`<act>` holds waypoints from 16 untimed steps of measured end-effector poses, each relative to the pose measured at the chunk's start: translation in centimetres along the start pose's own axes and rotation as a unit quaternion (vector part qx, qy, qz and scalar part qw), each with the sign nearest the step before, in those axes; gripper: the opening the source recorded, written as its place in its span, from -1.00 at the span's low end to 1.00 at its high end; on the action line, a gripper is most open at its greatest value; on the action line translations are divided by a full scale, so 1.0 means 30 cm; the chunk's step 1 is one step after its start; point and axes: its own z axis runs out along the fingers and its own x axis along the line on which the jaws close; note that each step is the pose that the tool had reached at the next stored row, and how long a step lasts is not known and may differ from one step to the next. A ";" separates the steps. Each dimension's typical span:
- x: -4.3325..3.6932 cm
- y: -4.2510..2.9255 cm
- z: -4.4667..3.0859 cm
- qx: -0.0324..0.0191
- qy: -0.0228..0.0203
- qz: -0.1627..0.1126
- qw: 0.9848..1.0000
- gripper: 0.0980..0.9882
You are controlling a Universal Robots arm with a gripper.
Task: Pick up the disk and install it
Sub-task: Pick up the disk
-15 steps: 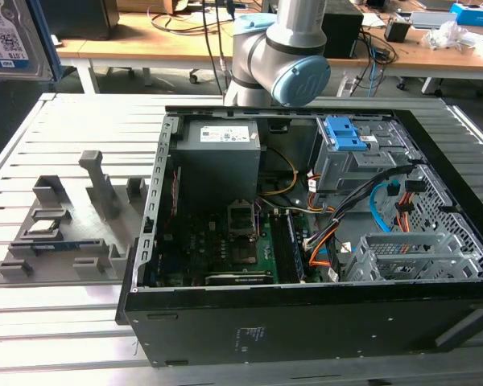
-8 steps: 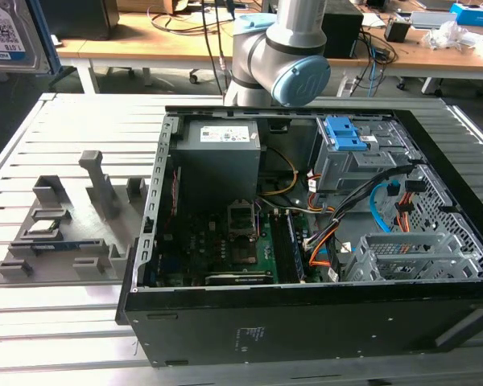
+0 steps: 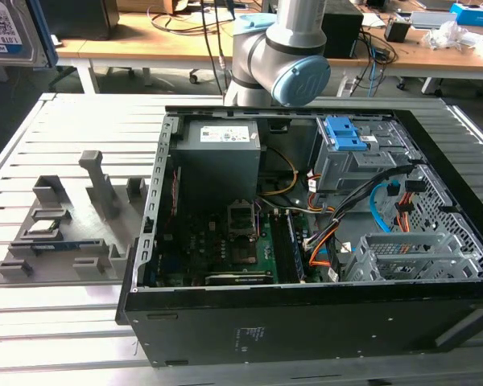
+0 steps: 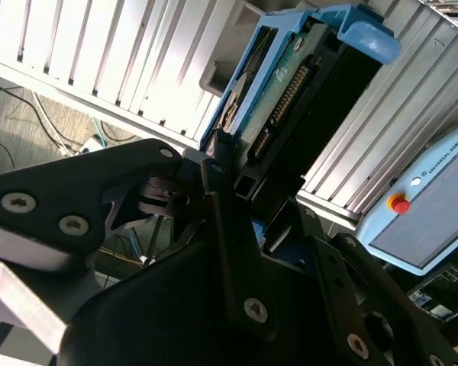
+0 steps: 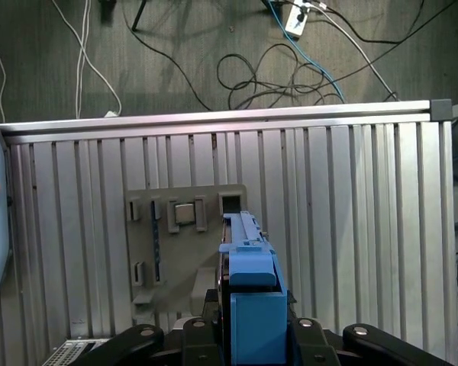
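The disk [image 4: 290, 99] hangs in the air, edged by blue caddy rails, with its circuit board and connector facing the second wrist view. My gripper [image 4: 223, 179] is shut on one end of it, black fingers [image 4: 214, 164] pressed to both sides. The first wrist view looks along the disk's blue rail [image 5: 252, 293], with the gripper [image 5: 250, 335] clamped around it, high above the grey holder tray [image 5: 214, 267]. In the exterior view the disk's labelled face [image 3: 2, 28] sits at the far upper left, well away from the open computer case [image 3: 306, 322].
The grey holder tray [image 3: 64, 233] lies on the slatted metal table [image 3: 80, 145], left of the case, with a small square chip [image 5: 185, 214] in one slot. Inside the case are a blue-fronted drive cage [image 3: 346, 149], cables and a motherboard. A teach pendant [image 4: 424, 202] lies nearby.
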 end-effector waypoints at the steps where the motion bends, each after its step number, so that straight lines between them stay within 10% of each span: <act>1: 0.000 0.000 -0.004 0.000 0.000 0.000 1.000 -0.40; 16: 0.000 -0.001 -0.041 0.000 -0.001 0.000 1.000 -0.40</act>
